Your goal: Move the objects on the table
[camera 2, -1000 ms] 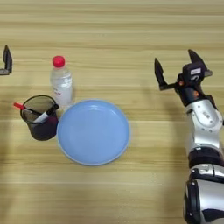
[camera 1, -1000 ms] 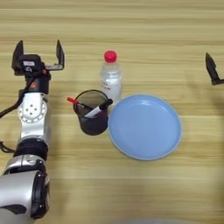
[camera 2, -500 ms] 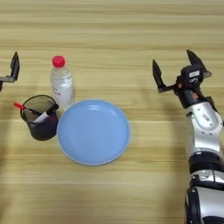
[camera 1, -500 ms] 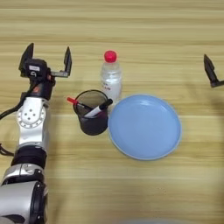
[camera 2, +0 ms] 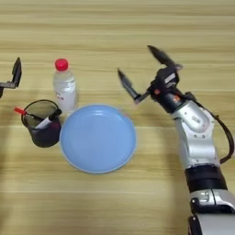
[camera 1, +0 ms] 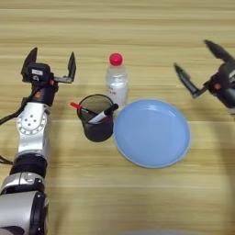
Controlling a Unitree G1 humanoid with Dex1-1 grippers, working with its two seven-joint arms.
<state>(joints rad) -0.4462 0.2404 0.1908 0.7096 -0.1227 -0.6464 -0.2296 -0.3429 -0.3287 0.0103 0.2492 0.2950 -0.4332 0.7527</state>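
A black mesh pen cup (camera 1: 96,118) holding a red marker and a black-capped marker stands on the wooden table (camera 1: 114,27). Just behind it to the right stands a clear plastic bottle (camera 1: 116,81) with a red cap. My left gripper (camera 1: 49,63) is open, left of the bottle and behind the cup, touching neither. My right gripper (camera 2: 141,69) is open, with fingers spread wide, hovering right of the bottle (camera 2: 64,90) and beyond the plate's far right rim.
A round light-blue plate (camera 1: 152,132) lies right of the cup and nearly touches it. Bare wood stretches along the far side and the near side of the table.
My right gripper has moved to the left and up, toward the plate's far right rim. My left gripper has shifted right, toward the bottle. The objects have stayed put.
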